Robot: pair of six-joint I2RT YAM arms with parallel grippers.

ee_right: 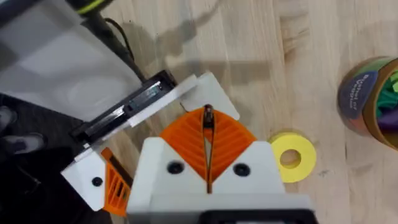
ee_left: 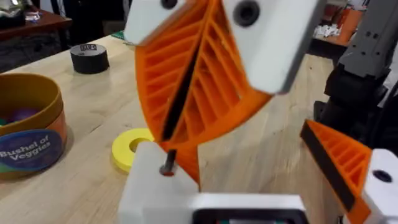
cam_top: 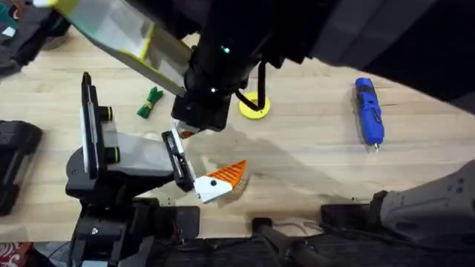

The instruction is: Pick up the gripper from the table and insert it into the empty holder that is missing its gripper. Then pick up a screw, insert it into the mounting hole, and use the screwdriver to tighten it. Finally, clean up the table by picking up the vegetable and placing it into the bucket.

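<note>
Right gripper (ee_right: 208,134), pads pressed together on a dark screw (ee_right: 208,114), above the left gripper's white mount (ee_left: 155,180). Left gripper's (cam_top: 215,182) opening cannot be told. Screwdriver (cam_top: 368,111) lies far right.

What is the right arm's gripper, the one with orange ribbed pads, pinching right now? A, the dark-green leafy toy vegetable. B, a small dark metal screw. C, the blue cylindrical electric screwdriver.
B: the right gripper has its orange pads shut on the small dark metal screw, while the blue cylindrical electric screwdriver lies apart from it.
</note>
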